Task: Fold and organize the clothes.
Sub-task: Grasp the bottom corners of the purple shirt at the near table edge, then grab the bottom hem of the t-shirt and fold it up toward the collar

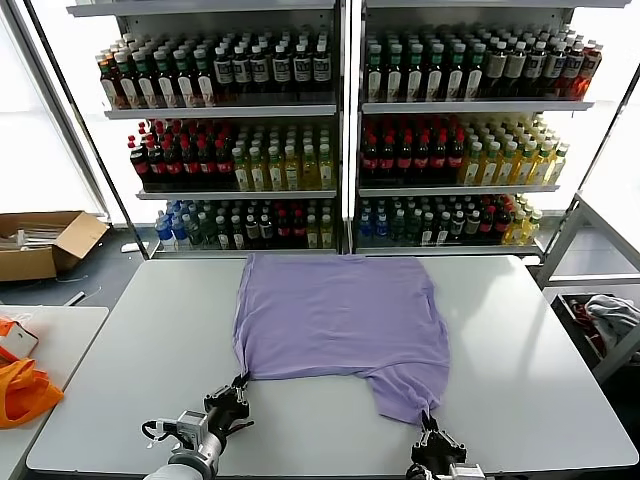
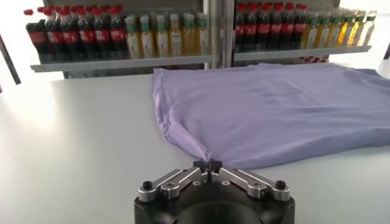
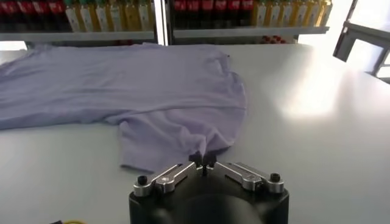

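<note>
Left pincer (image 2: 208, 164) and right pincer (image 3: 203, 160) clamped (fingertips together) on T-shirt (image 1: 335, 315) hem and sleeve, respectively.

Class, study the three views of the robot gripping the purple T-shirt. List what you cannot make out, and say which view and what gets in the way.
- T-shirt underside: every view; it lies flat on the table.
- Fabric pinched by the left gripper: left wrist view; shut fingertips cover it.
- Same for the right gripper: right wrist view.
- Both arms: head view; bottom edge cuts them off.
- Bottle labels on the shelves: too small.
- Orange fabric: cut off at left.
</note>
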`<state>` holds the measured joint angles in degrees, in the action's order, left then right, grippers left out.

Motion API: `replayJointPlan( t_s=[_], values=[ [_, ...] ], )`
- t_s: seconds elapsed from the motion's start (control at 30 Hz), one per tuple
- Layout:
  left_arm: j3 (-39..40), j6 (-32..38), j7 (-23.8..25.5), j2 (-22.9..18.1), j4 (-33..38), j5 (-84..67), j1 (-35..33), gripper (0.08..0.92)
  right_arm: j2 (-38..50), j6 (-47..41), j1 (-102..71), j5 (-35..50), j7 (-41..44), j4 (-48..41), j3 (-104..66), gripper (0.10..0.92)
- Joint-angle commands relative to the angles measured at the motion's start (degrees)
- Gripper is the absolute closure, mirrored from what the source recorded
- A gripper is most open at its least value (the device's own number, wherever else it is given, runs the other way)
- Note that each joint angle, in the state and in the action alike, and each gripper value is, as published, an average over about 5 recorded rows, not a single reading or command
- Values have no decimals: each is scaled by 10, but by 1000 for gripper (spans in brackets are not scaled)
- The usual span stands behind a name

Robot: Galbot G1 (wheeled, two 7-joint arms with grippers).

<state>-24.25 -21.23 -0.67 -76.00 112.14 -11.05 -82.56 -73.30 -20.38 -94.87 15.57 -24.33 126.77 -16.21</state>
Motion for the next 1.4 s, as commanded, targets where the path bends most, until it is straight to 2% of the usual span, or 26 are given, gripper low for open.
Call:
replayJointPlan(
  t_s=[0.03,0.5,1.0,1.4],
  values=[
    [-3,34,-9,-4,14,-11,24,912,-7,47,30,-28,44,1,-5,917],
    [-8,44,-13,10,-39,-68,126,912,-40,53,189,-45,84,-76,-12,917],
    [4,18,-30,18,-129,-102,207,912,-49,39,325,-9,81,-206,-22,917],
    [24,11,-32,20,-182,-101,246,912,-45,32,375,-4,84,-265,-15,917]
  ],
)
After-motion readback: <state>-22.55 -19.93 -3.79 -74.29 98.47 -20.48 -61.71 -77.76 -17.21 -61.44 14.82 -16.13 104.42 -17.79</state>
